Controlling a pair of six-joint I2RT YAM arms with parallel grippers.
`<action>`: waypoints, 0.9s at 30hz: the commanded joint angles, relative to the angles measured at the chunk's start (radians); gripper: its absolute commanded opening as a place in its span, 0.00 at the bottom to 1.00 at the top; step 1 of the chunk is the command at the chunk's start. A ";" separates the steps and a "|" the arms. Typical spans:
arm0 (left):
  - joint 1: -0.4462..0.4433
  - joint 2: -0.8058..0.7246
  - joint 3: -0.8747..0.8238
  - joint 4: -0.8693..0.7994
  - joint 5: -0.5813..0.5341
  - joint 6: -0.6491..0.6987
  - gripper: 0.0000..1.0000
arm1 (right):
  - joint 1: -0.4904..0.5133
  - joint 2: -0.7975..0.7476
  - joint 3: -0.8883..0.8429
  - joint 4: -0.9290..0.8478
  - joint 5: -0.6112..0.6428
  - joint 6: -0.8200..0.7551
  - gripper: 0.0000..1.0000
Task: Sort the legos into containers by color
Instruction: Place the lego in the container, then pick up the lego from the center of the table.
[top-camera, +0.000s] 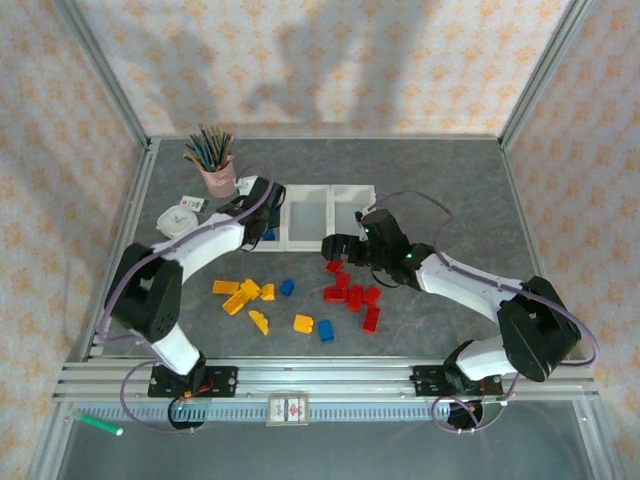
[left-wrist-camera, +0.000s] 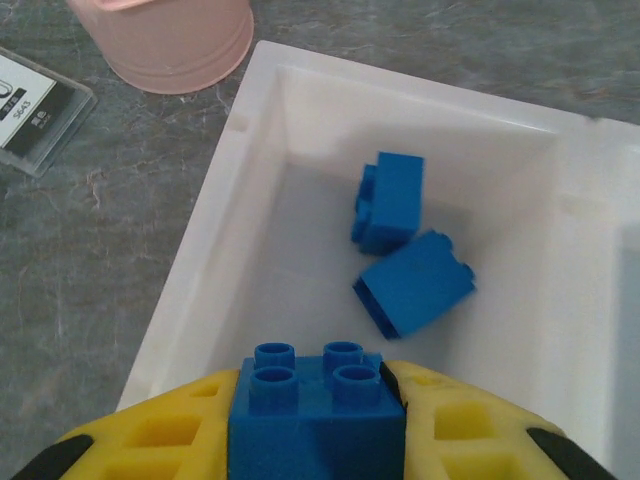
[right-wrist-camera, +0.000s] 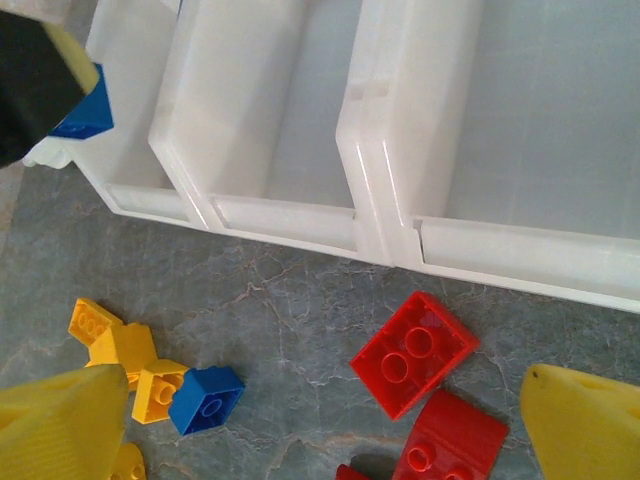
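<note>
My left gripper (left-wrist-camera: 318, 425) is shut on a blue lego (left-wrist-camera: 312, 400) and holds it over the near end of the left container (left-wrist-camera: 215, 230). Two blue legos (left-wrist-camera: 390, 200) (left-wrist-camera: 415, 285) lie inside that container. From above, the left gripper (top-camera: 264, 222) covers part of that bin, and the middle container (top-camera: 307, 215) and right container (top-camera: 350, 200) sit beside it. My right gripper (right-wrist-camera: 320, 430) stands open over the table just in front of the containers, above red legos (right-wrist-camera: 415, 350). A blue lego (right-wrist-camera: 208, 398) and yellow legos (right-wrist-camera: 120, 350) lie to its left.
Red legos (top-camera: 352, 295) cluster at centre, and yellow legos (top-camera: 243, 292) lie to the left with loose blue ones (top-camera: 287, 287) (top-camera: 326, 330). A pink cup of pencils (top-camera: 218, 175) and a white round object (top-camera: 178, 220) stand behind the left arm. A green marker (top-camera: 100, 424) lies off the table's front.
</note>
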 joint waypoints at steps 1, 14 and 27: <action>0.023 0.064 0.081 0.017 -0.050 0.076 0.30 | -0.003 0.011 0.035 0.020 0.033 0.008 1.00; 0.030 0.026 0.088 -0.034 0.007 0.109 0.53 | -0.003 0.005 0.057 -0.045 0.040 -0.030 1.00; -0.078 -0.308 -0.146 -0.120 0.165 0.028 0.57 | 0.033 -0.070 -0.003 -0.149 0.058 -0.057 1.00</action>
